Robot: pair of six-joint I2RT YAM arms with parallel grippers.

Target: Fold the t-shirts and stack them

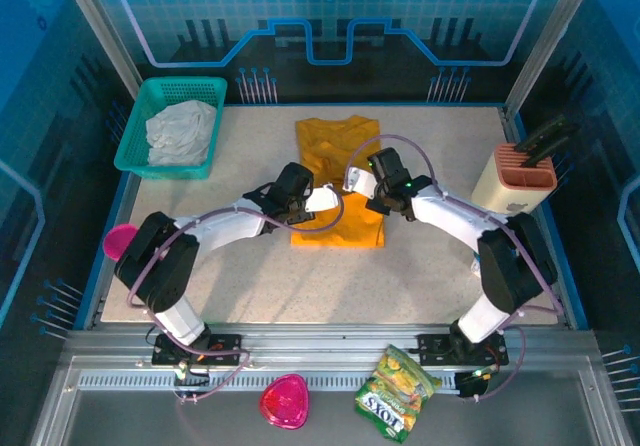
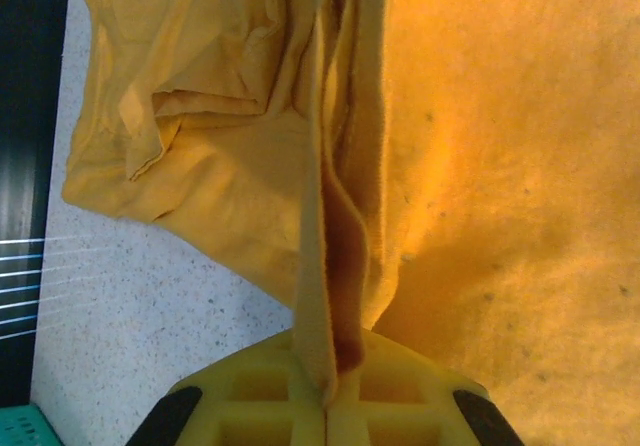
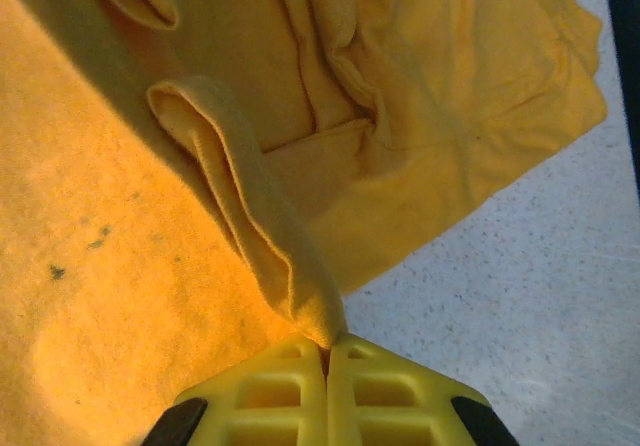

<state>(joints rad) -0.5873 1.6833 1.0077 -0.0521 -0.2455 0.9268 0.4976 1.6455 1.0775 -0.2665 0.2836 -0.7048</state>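
Watch your pinches: the left gripper (image 2: pixel 328 391) is pressed together on a thin ridge of cloth at the shirt's (image 1: pixel 335 146) 9 o'clock edge, and the right gripper (image 3: pixel 328 354) likewise at 3. Both bites look shallow, so an uneven lift could slip one free and skew the fold. The shirt lies mid-table, its long axis running 12 to 6, with the crumpled end at 12. You can't tell which end is the collar.

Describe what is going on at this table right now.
Two robot arms are working on a mustard-orange t-shirt lying in the middle of the table. The left claw is shut on a pinched ridge of its cloth, the right claw on a hemmed edge. The shirt looks partly folded, not yet stacked. A green basket at the far left holds pale cloth.
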